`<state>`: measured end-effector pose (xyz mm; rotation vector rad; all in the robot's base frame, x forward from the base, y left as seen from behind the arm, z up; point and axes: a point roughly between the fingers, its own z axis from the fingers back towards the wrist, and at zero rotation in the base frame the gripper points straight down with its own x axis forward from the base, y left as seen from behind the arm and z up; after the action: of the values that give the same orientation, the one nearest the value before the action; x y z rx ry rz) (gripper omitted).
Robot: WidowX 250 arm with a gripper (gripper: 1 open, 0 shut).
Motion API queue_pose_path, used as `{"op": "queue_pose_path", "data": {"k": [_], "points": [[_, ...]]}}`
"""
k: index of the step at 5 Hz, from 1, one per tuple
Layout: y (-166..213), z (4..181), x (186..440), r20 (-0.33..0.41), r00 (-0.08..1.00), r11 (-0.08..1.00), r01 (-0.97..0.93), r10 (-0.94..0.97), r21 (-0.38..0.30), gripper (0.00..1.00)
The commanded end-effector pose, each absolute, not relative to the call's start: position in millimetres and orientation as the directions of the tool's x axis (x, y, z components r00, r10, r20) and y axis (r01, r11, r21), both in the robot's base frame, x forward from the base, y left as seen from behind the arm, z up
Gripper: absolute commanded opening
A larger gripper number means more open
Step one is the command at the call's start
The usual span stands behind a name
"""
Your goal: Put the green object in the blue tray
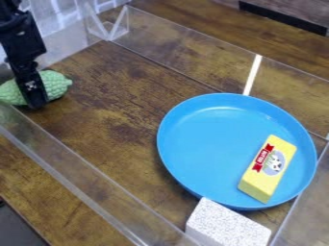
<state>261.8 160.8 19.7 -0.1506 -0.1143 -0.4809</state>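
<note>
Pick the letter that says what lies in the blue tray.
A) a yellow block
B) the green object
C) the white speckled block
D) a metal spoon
A: the yellow block with a red label lies inside the rim of the blue tray.

- Even, moderately bright light over the round bright blue plastic plate (206,144).
- Faint sheen on the wooden tabletop left of it.
- Coarse, slightly soft detail.
</note>
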Motion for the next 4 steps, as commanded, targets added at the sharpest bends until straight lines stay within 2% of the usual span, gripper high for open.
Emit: {"op": "queue_pose_path", "data": {"k": [1, 2, 4], "points": [[176.4, 31.0, 270.0, 0.170, 0.893, 0.898, 0.433, -0.416, -0.078, 1.00], [174.0, 40.1, 262.6, 0.172, 0.869, 0.872, 0.483, -0.465, -0.084, 0.00], [177.2, 48.1, 262.3, 0.178, 0.868, 0.870, 0.483, -0.463, -0.097, 0.00]]}}
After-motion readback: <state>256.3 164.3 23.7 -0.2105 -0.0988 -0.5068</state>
